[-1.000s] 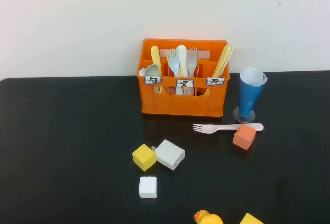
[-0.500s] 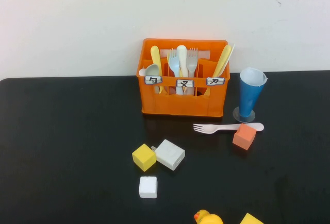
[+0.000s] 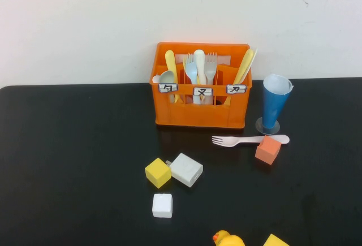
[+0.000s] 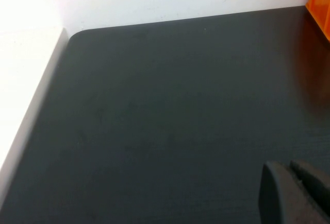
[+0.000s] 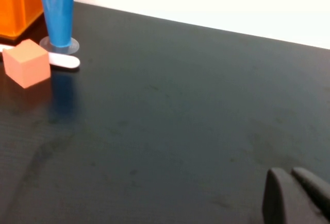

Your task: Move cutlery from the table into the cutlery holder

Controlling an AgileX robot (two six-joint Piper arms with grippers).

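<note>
A pale pinkish-white fork [image 3: 240, 141] lies flat on the black table [image 3: 73, 144], just in front of the orange cutlery holder [image 3: 201, 116], tines pointing left. Its handle end [image 5: 63, 61] shows in the right wrist view beside an orange cube [image 5: 27, 62]. The holder's three labelled compartments hold several spoons, forks and knives. My left gripper [image 4: 290, 168] is shut and empty over the bare left part of the table. My right gripper [image 5: 291, 175] is shut and empty over the right part of the table, well away from the fork. Neither arm shows in the high view.
A blue paper cup [image 3: 275, 104] stands right of the holder, close behind the fork's handle. An orange cube [image 3: 267, 149] touches the handle. A yellow cube [image 3: 158, 172] and two white blocks [image 3: 186, 169] lie in front. A yellow duck [image 3: 227, 239] and yellow block [image 3: 275, 240] sit at the front edge.
</note>
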